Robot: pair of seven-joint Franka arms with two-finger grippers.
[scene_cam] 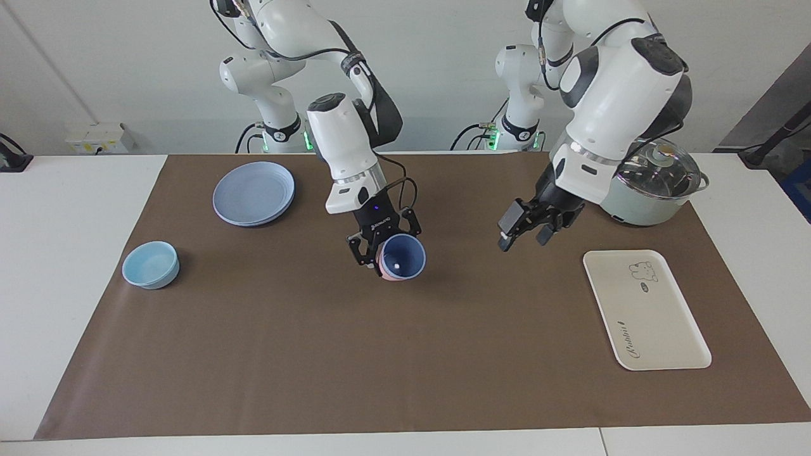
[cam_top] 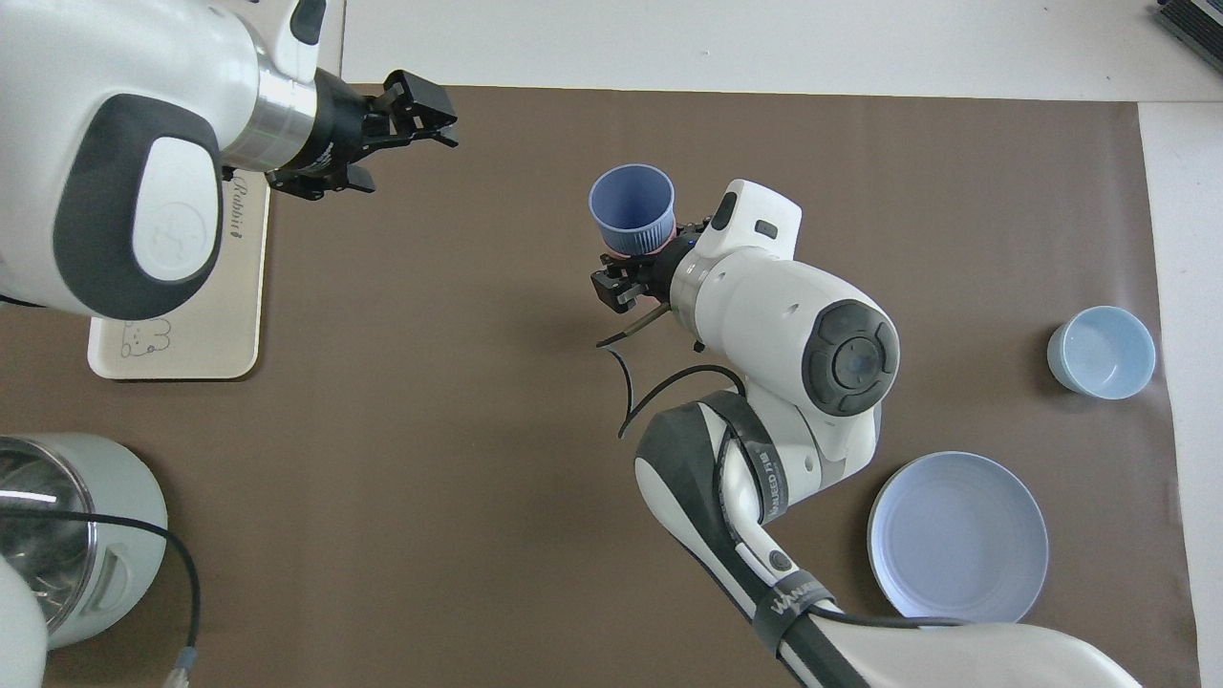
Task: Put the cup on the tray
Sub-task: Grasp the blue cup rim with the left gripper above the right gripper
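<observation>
- Facing view: I see the right gripper up over the middle of the brown mat, its jaws clamped on the cup, which is tilted so its dark-blue inside faces the camera; a sliver of pink shows at the cup's base, and I cannot tell what it is
- Same view: the tray lies bare on the tabletop toward the left arm's end, well apart from the cup; the left gripper hangs over the mat between cup and tray, and I cannot tell how its jaws stand
- Overhead view: the cup sits at the tip of the right gripper; the left gripper is moving just beside the tray
- My worry: carrying the cup across could bring the two arms together, since the left one stands in the path; and released tilted like this, the cup would likely tip or roll off the tray
</observation>
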